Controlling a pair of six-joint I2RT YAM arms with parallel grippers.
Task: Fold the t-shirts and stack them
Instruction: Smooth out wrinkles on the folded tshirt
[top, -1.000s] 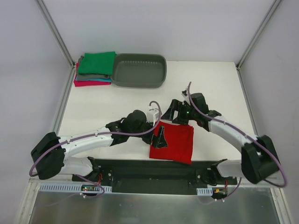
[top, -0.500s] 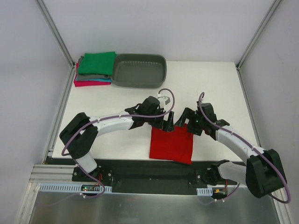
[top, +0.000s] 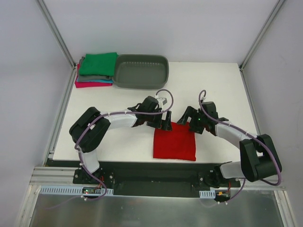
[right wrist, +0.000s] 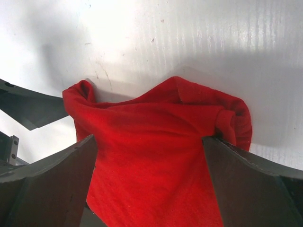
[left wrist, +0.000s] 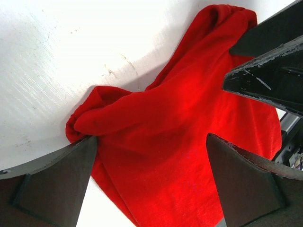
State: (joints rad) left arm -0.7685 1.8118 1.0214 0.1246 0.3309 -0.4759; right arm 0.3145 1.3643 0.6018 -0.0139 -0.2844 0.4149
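Note:
The bright red t-shirt (top: 174, 143) lies folded into a rough square near the table's front edge. My left gripper (top: 165, 122) is at its far left corner and my right gripper (top: 186, 118) at its far right corner. Both are open, with the jaws spread wide over the bunched far edge. The left wrist view shows the red cloth (left wrist: 189, 137) between the fingers (left wrist: 52, 184) of my left gripper (left wrist: 151, 184). The right wrist view shows the cloth (right wrist: 156, 156) inside my right gripper (right wrist: 149, 184). Folded shirts are stacked at the back left, green (top: 98, 63) on top, magenta (top: 90, 84) at the bottom.
A grey oval plastic tub (top: 142, 71) stands at the back, right beside the stack. Metal frame posts rise at the back corners. The black base rail (top: 151, 171) runs along the near edge just below the red shirt.
My left gripper moved from the shirt's left edge up to its far left corner. My right gripper came down to the far right corner. The shirt now lies squarer.

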